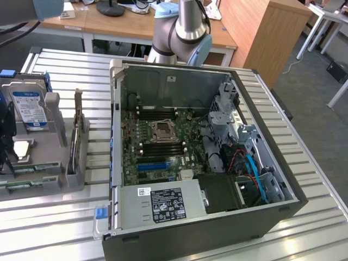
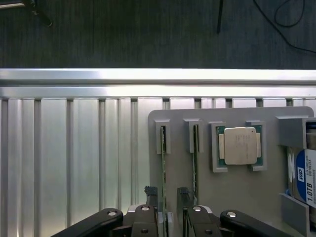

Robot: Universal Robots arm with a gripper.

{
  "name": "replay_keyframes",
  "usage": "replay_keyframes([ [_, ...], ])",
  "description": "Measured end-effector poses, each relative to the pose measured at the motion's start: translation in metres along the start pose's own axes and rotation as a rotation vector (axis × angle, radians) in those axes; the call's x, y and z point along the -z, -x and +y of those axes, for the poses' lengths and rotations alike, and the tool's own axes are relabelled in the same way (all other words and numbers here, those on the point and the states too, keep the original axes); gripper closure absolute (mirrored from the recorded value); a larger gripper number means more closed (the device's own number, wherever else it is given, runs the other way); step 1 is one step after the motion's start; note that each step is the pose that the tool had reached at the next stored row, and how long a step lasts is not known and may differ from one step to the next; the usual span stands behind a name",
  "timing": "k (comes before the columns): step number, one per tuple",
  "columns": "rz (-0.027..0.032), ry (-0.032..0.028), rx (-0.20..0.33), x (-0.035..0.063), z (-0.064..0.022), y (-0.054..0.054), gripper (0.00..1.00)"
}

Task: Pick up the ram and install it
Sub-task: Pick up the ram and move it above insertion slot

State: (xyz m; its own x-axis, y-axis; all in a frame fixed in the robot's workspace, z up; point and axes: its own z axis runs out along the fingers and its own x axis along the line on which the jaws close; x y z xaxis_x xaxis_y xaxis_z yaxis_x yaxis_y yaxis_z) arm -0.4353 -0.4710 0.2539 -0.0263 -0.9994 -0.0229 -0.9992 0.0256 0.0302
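Two ram sticks stand on edge in slots of a grey holder tray (image 2: 237,192): one ram stick (image 2: 163,163) and a second (image 2: 195,158) beside it. My gripper (image 2: 167,193) hangs just over the tray, open, its fingertips (image 2: 150,191) on either side of the first stick's near end; the second stick lies outside them. Whether a finger touches the stick I cannot tell. In the exterior view the green ram sticks (image 1: 24,169) lie along the front of the tray (image 1: 54,179) at the exterior view's left.
A silver processor chip (image 2: 240,145) and a blue-labelled hard drive (image 2: 306,182) share the tray. The open computer case (image 1: 196,152) lies mid-table, its motherboard's memory slots (image 1: 160,145) flanking the CPU socket (image 1: 162,130). Ribbed metal tabletop (image 2: 74,148) surrounds everything.
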Motion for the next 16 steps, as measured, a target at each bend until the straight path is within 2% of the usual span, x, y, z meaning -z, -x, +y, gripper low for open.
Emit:
replay_keyframes([
  [16, 0.0, 0.0, 0.0, -0.0197, -0.0006, -0.001, 0.7],
])
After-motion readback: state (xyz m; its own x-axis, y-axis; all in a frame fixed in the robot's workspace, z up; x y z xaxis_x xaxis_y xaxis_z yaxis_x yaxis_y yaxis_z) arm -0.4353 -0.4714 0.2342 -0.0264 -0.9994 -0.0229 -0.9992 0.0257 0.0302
